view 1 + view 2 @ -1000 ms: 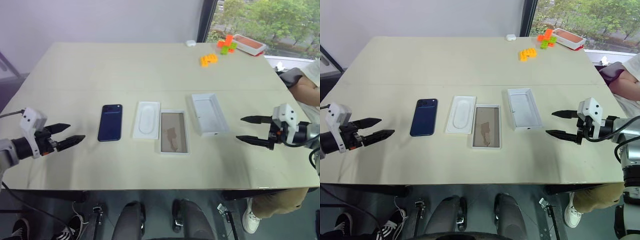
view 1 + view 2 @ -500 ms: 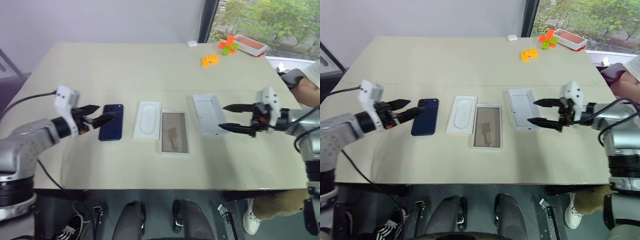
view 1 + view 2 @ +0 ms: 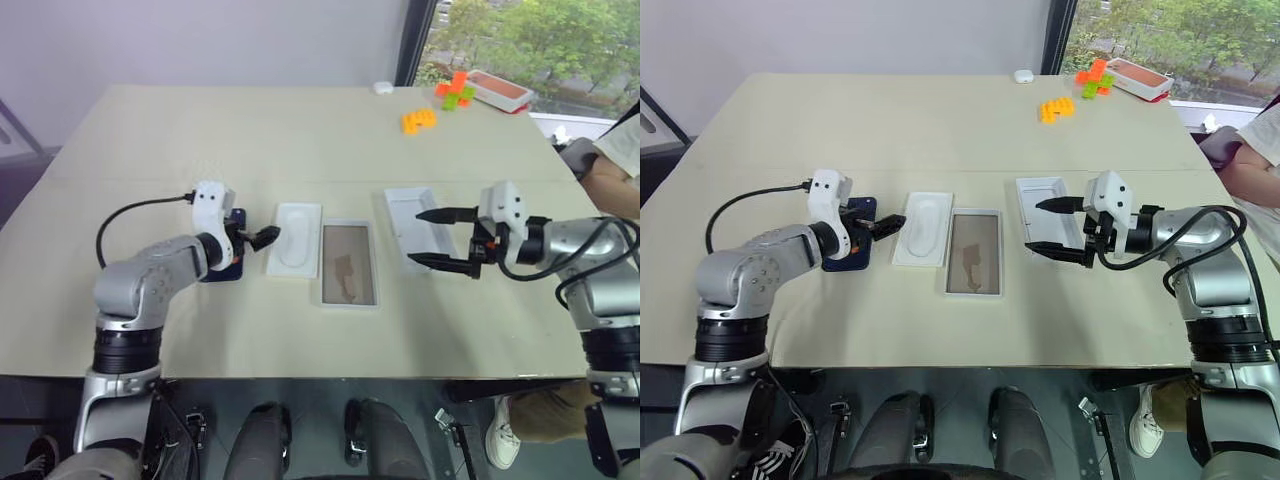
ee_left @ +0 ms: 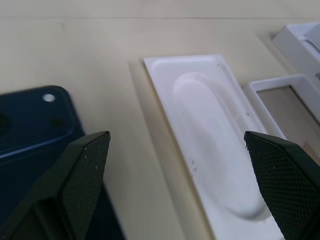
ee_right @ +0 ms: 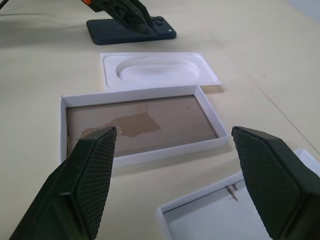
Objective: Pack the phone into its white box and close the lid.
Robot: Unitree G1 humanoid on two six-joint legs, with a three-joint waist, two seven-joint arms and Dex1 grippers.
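Left end effector (image 3: 262,238) wide open, empty, hovering over the phone (image 3: 850,247), fingertips near the white insert (image 3: 296,240). Phone flat on the bench (image 3: 300,140), back up, left of insert. White box (image 3: 349,265) open beside insert, empty. Right end effector (image 3: 1048,228) open, empty, over the upturned lid (image 3: 415,225).

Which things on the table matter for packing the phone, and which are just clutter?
For the job: phone, white box, lid, white insert.

Lying about: orange blocks, green and orange blocks, red-rimmed tray, small white case.
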